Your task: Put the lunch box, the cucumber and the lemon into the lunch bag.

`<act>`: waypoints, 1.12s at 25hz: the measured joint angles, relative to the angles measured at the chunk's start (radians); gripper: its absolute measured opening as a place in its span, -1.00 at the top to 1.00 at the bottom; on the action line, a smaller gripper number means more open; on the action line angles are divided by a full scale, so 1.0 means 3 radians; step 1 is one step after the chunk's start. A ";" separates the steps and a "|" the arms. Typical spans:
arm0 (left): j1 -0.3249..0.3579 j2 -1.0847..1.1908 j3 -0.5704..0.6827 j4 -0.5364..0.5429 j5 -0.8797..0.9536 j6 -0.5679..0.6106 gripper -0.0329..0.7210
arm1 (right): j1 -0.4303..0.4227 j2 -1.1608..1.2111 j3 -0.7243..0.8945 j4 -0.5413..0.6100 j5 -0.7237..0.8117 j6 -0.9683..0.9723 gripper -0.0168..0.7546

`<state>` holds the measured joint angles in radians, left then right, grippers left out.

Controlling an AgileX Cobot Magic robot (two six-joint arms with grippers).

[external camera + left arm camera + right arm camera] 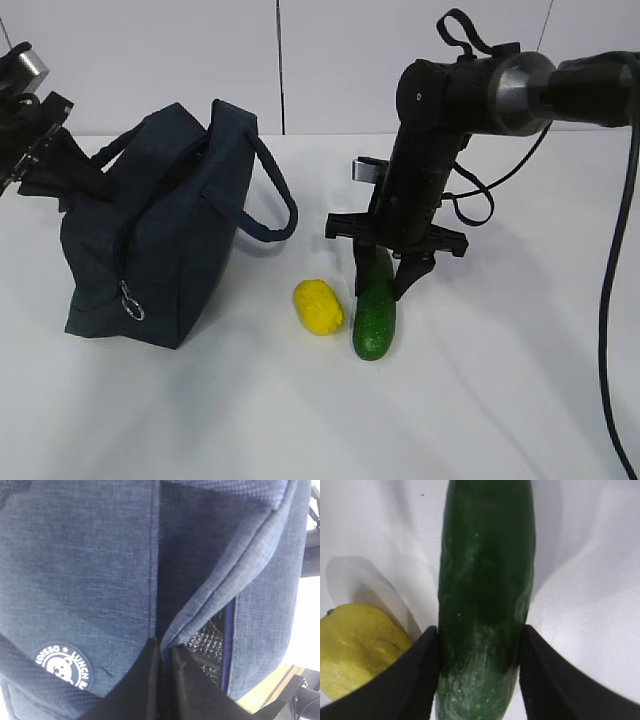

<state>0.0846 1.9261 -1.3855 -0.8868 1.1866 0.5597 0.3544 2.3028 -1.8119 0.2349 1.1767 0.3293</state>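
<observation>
The navy lunch bag (150,240) stands at the left of the table, its zipper partly open. My left gripper (75,175) is at its far upper side, shut on the bag's fabric edge beside the zipper (164,647); black mesh (207,635) shows through the gap. The dark green cucumber (375,320) lies on the table right of the bag. My right gripper (385,282) reaches down over its far end, with both fingers pressed against its sides (479,635). The yellow lemon (318,306) lies just left of the cucumber (485,580), close to the left finger. The lunch box is out of view.
One of the bag's two loop handles (270,190) arches toward the right arm. A metal ring pull (131,303) hangs on the bag's near face. White tabletop (480,400) stretches in front and to the right. The right arm's cable (612,280) hangs at the far right.
</observation>
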 joint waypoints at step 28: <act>0.0000 0.0000 0.0000 0.0140 0.0000 0.0010 0.93 | 0.0000 -0.0665 -0.0179 0.0779 0.0156 -0.0463 0.10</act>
<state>0.0846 1.9261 -1.3855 -0.8448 1.1866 0.5629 0.3544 2.1034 -1.8657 0.4685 1.2236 0.1902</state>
